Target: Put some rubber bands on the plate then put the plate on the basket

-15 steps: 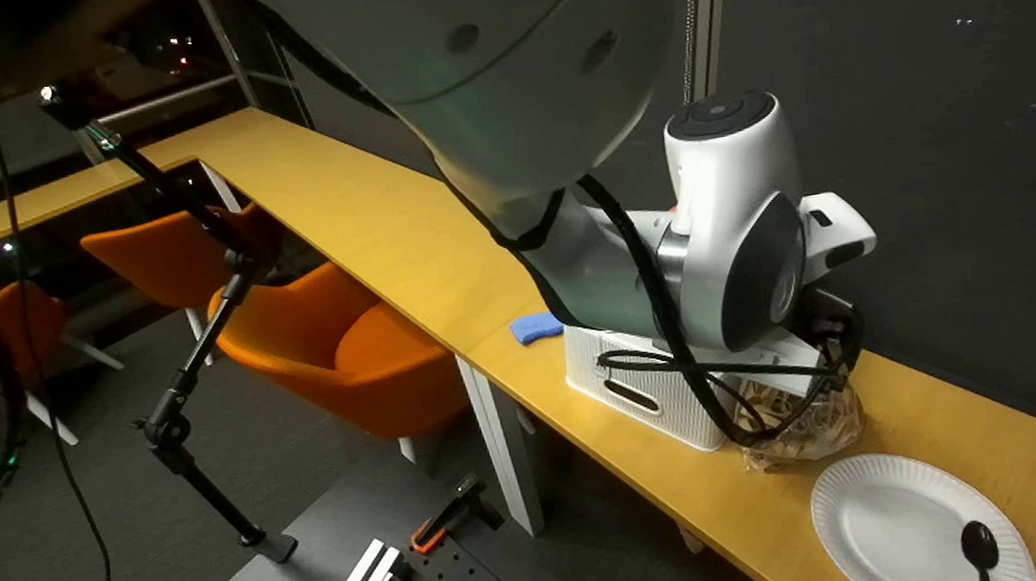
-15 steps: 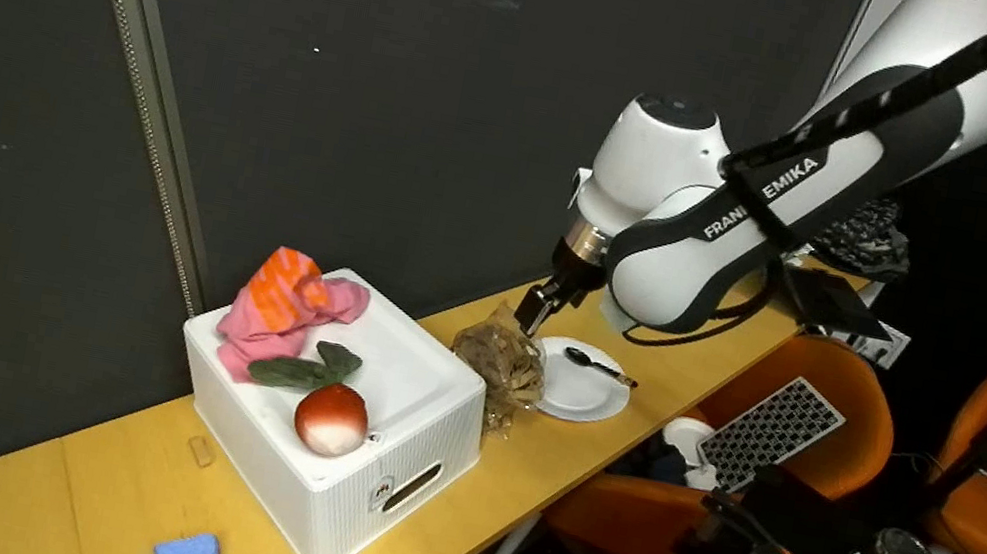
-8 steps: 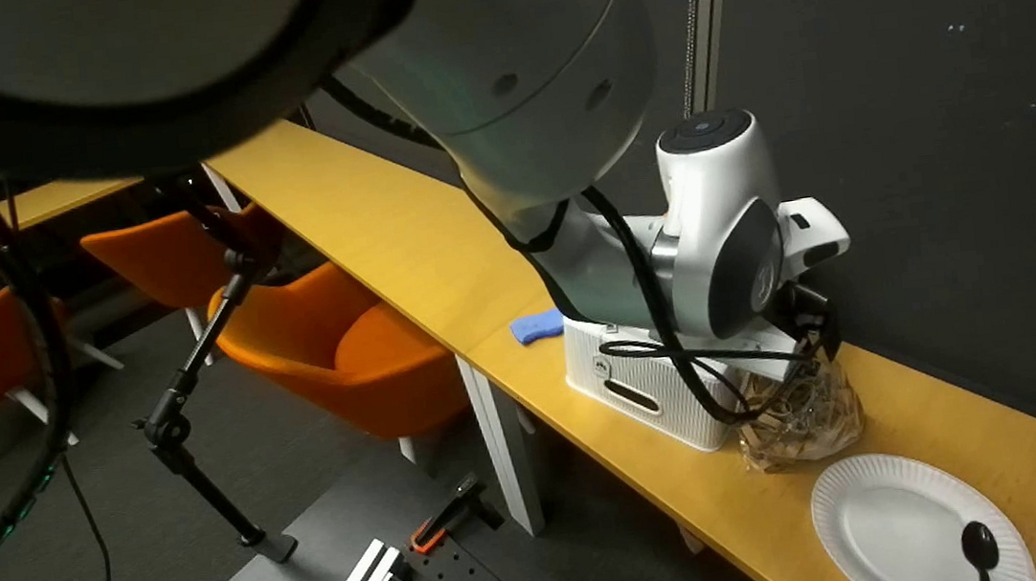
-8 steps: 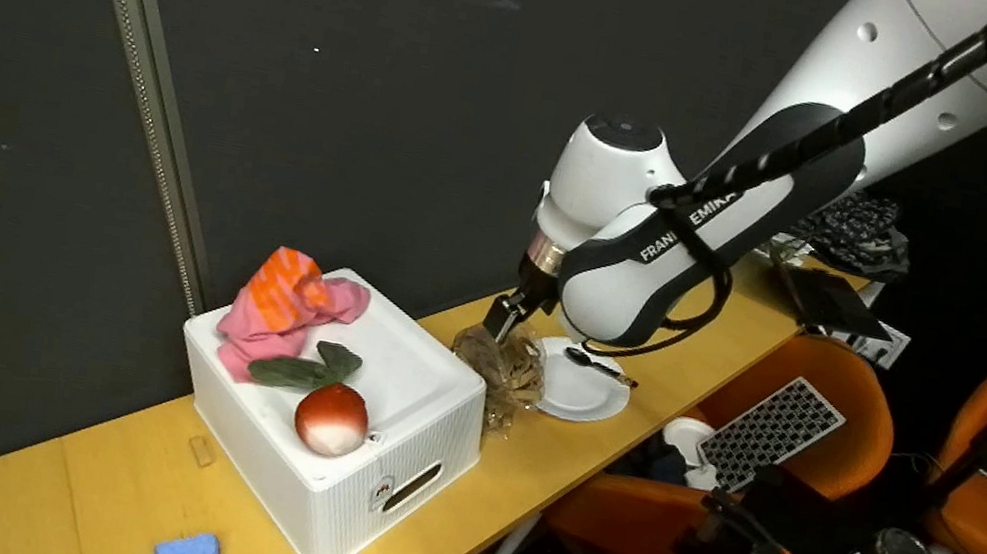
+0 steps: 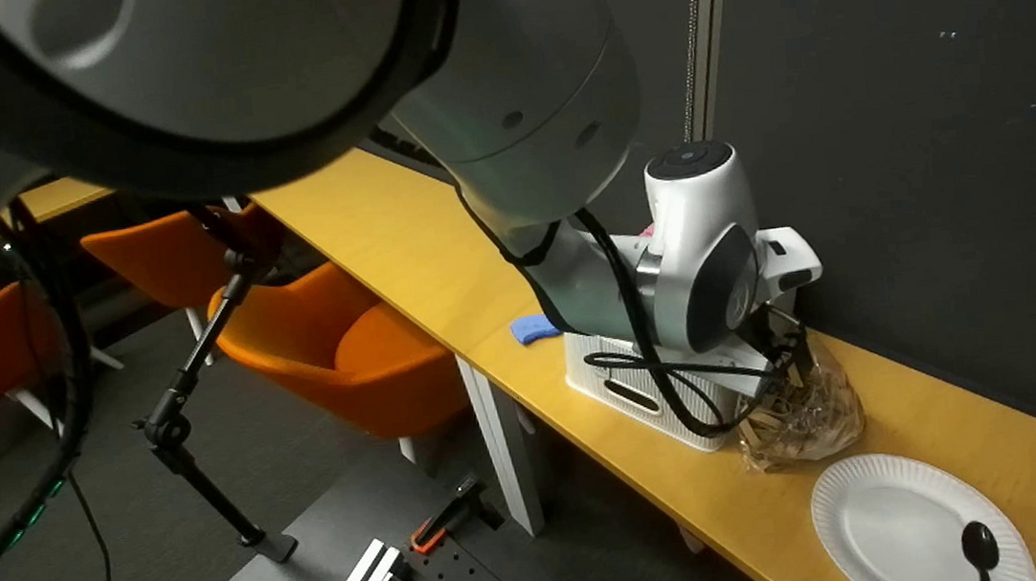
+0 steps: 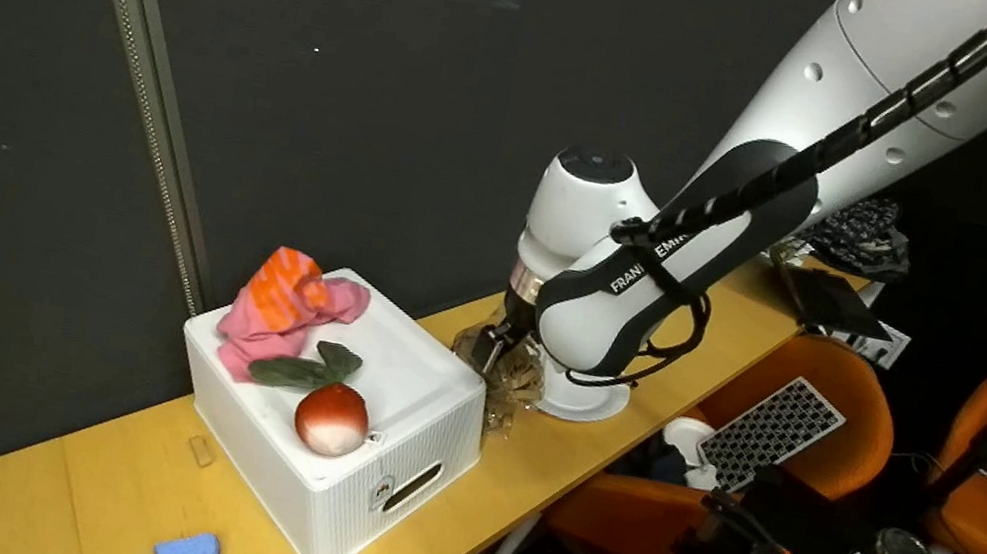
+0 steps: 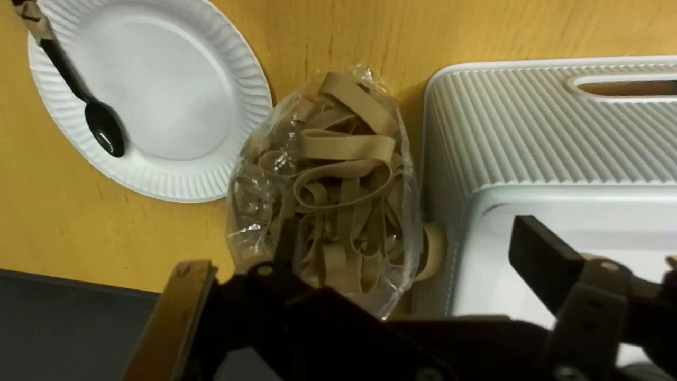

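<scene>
Wrist view: spoon on plate, nothing else seen there | bagged rubber bands just beside it | gripper just came lower near them, spread, holding nothing: first pick looks close | basket

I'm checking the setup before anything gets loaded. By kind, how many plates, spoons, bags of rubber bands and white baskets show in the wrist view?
Plate: 1
Spoon: 1, black, resting on the plate
Bag of rubber bands: 1, see-through
White basket: 1, ribbed, partly out of frame
Total: 4
</scene>
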`<state>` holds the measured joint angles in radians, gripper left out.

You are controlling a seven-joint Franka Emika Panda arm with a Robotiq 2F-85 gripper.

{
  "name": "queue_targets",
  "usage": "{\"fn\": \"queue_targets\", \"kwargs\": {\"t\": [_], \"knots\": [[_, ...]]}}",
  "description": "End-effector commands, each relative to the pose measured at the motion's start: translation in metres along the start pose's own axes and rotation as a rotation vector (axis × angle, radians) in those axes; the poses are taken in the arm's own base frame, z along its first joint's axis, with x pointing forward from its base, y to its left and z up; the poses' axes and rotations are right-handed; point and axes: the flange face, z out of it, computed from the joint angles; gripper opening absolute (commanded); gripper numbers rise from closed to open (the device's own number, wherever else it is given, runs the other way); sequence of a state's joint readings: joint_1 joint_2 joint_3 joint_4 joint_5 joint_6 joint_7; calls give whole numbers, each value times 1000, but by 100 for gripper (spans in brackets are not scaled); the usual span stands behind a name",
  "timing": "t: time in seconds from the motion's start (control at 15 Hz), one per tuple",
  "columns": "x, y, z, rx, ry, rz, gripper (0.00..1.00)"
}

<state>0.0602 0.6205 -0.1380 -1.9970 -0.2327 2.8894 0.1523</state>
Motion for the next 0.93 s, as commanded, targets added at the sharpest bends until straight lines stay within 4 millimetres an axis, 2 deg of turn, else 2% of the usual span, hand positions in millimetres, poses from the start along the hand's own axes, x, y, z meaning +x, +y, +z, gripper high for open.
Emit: {"fn": "queue_targets", "kwargs": {"t": [0.0, 0.07, 0.13, 0.6, 0.67, 0.73, 0.87], "knots": [[1, 16, -11, -50, -29, 15, 100], [-4, 15, -20, -69, -30, -4, 100], [-1, 17, -2, -35, -18, 5, 100], [-1, 20, 2, -38, -18, 20, 100], [2, 19, -1, -27, -9, 28, 75], [3, 20, -2, -24, -7, 28, 74], [6, 23, -6, -28, -4, 33, 58]]}}
